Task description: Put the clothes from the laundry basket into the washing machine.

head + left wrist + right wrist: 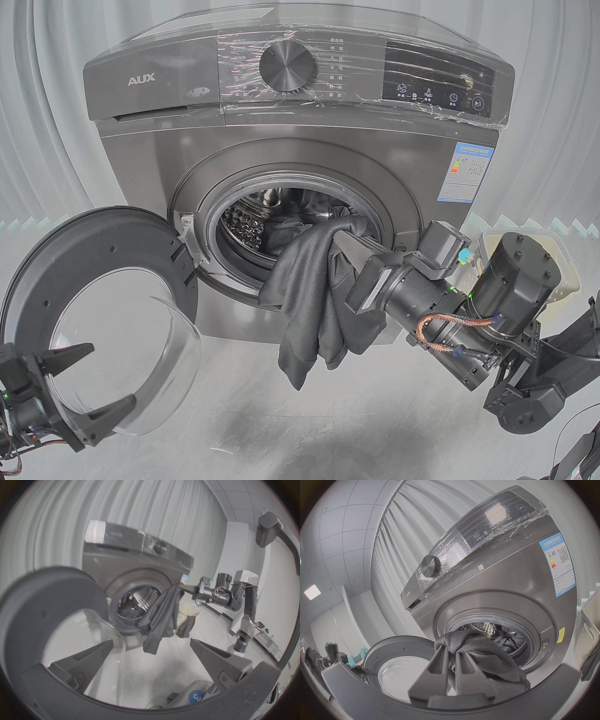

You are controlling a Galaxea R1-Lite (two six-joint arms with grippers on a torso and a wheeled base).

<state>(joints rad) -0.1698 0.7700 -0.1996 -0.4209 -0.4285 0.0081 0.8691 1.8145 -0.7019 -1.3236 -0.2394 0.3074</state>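
At the mouth of the washing machine (pixel 156 162), a dark grey garment (pixel 309 281) is clamped in the right claw (pixel 340 240), half inside the drum (pixel 247 225) and half hung out over the front. Near left, by the open door (pixel 94 244), the left claw (pixel 106 376) is spread apart.

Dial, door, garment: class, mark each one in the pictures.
Dial (pixel 287 67), head view, centre of its face.
Door (pixel 106 240), head view, upper dark rim.
Garment (pixel 306 287), head view, its hanging middle fold.
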